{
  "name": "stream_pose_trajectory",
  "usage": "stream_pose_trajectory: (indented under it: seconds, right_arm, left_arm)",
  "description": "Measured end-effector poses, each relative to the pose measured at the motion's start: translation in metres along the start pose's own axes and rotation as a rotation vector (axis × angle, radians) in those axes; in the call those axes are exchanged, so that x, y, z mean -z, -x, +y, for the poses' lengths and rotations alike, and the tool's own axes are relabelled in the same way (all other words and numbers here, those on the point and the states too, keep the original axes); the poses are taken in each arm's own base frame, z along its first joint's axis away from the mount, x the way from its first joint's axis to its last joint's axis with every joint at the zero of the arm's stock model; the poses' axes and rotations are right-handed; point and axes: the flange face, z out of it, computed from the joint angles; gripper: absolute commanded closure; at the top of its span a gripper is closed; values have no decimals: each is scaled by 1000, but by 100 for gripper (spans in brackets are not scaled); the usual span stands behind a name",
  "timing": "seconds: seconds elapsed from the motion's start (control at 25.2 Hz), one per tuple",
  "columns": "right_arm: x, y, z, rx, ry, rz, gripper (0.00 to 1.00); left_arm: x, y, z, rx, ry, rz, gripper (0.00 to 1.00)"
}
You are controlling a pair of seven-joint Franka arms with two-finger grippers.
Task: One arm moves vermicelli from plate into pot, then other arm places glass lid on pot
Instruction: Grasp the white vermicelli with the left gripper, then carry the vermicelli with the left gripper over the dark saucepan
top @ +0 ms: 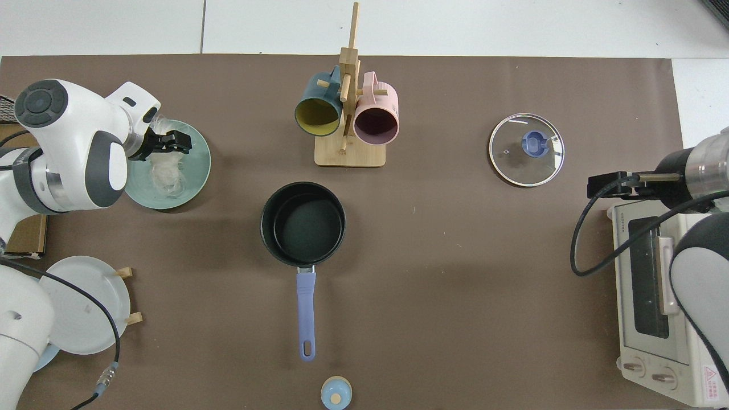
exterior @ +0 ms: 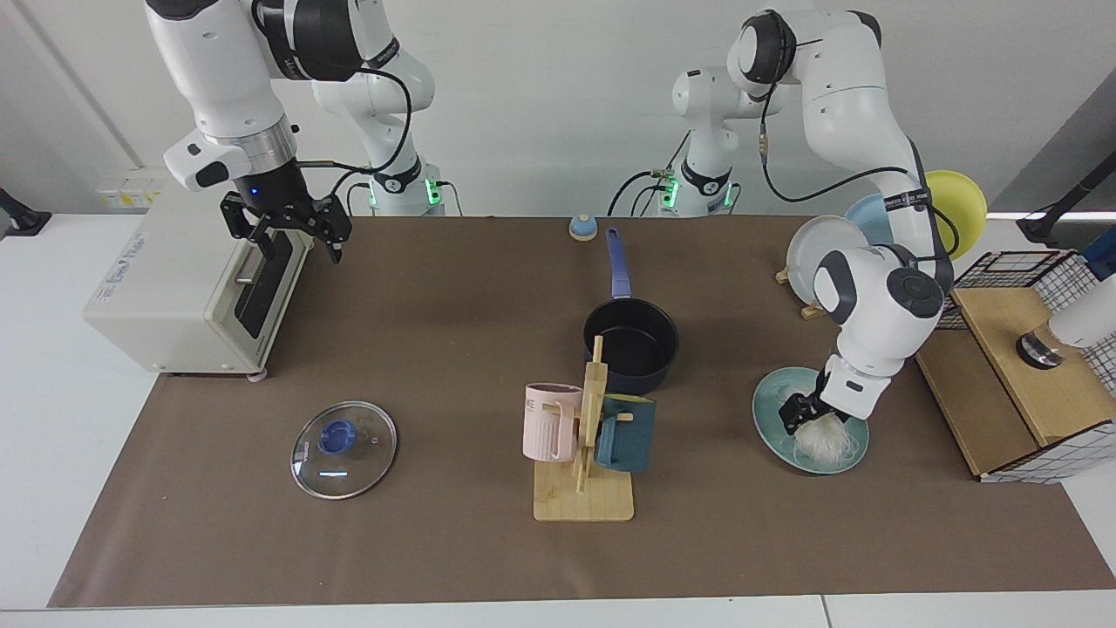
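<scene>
left pincer in vermicelli (on plate)

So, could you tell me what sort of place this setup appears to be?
Most likely a robotics lab staged as a mock kitchen: a brown mat covers a white table, with a pot, a toaster oven and a mug rack laid out, and two arms are mounted at the table's far edge.

Both arms wear glossy white shells with dark grey joint caps and round black-ringed joints. Black cables loop along them, green lights glow at their bases, and a small blue light shows above the right arm's black fingers. The left arm's fingers are black too.
</scene>
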Motion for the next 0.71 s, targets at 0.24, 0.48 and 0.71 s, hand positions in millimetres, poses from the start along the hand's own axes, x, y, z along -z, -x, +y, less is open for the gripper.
stream_pose_trajectory:
  seconds: [0.24, 0.48, 0.71]
  right_arm:
    - [0, 0, 0, 0, 0, 0, 0]
    - [0, 0, 0, 0, 0, 0, 0]
    - [0, 0, 0, 0, 0, 0, 0]
  left_arm:
    - [-9, 2, 0, 7, 1, 4, 84]
    - [-4, 1, 0, 9, -1, -28, 100]
    - [49, -15, 5, -1, -3, -57, 100]
